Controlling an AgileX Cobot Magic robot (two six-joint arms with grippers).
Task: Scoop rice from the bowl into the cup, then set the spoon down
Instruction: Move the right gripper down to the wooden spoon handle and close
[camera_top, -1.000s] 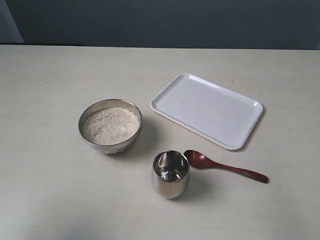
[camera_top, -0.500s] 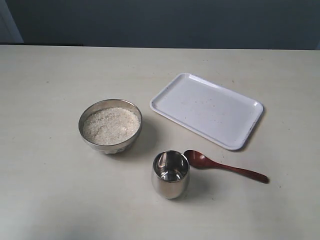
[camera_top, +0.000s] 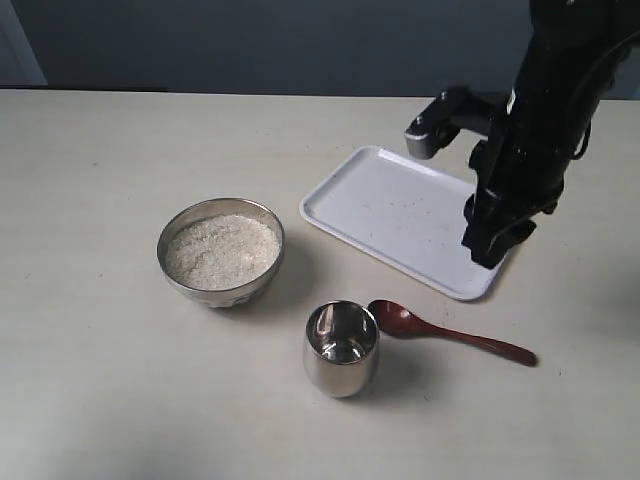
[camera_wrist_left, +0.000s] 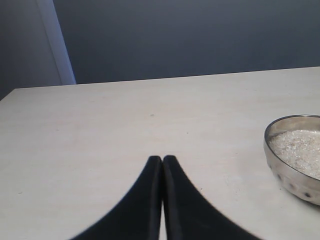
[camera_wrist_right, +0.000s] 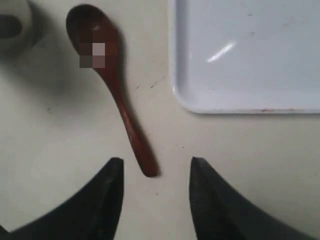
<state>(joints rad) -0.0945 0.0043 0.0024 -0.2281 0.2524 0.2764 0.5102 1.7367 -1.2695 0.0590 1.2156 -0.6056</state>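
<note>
Bowl (camera_wrist_left: 282, 170) cropped by left wrist view's edge, cup (camera_wrist_right: 22, 20) and tray (camera_wrist_right: 250, 65) cropped in right wrist view, pixelated patch on spoon (camera_wrist_right: 120, 105) scoop

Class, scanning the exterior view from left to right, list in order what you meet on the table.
bowl of rice → cup → spoon. The white tray is left out: it spans both cup and spoon.

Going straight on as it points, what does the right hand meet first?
Probably the spoon, its handle tip lined up between the fingers of the open right hand; otherwise the table beside it.
</note>
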